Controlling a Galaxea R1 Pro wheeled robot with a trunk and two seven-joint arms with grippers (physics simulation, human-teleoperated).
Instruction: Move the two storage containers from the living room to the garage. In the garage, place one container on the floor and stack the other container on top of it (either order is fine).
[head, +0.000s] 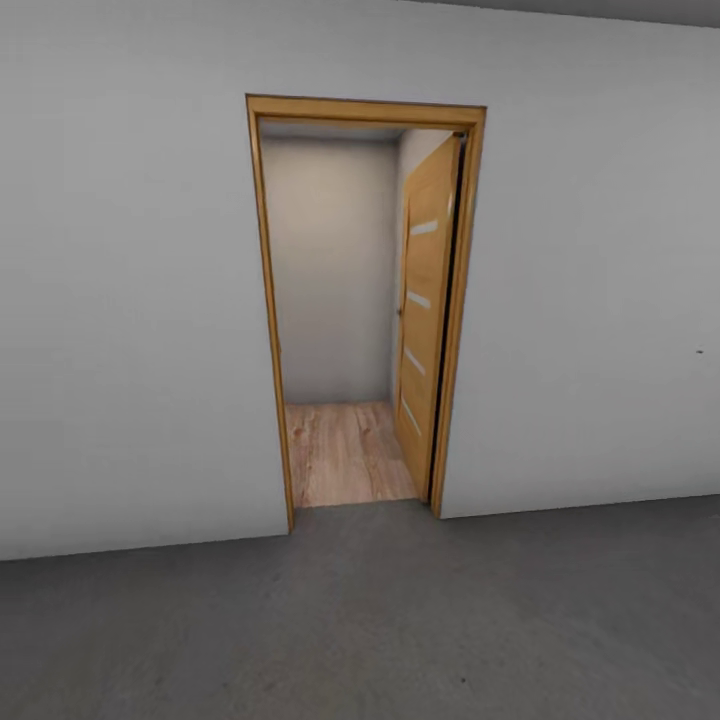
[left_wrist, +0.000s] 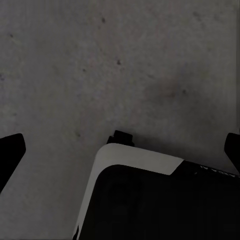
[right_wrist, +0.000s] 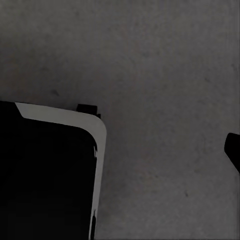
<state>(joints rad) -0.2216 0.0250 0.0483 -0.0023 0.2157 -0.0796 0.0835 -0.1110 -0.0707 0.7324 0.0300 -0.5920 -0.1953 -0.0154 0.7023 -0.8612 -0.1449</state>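
The floor (head: 360, 630) is dark grey, mottled concrete, lying bare up to a pale grey wall (head: 130, 300). A wood-framed doorway (head: 345, 300) stands ahead, its door (head: 428, 310) swung inward over light plank flooring (head: 345, 455). Left tool (left_wrist: 120, 150) fingertips stand wide apart, holding nothing. Right tool: state cannot be told.

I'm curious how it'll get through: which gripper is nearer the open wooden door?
Cannot tell. The left gripper and right gripper both hang over the grey floor beside the robot's base; the door stands ahead.
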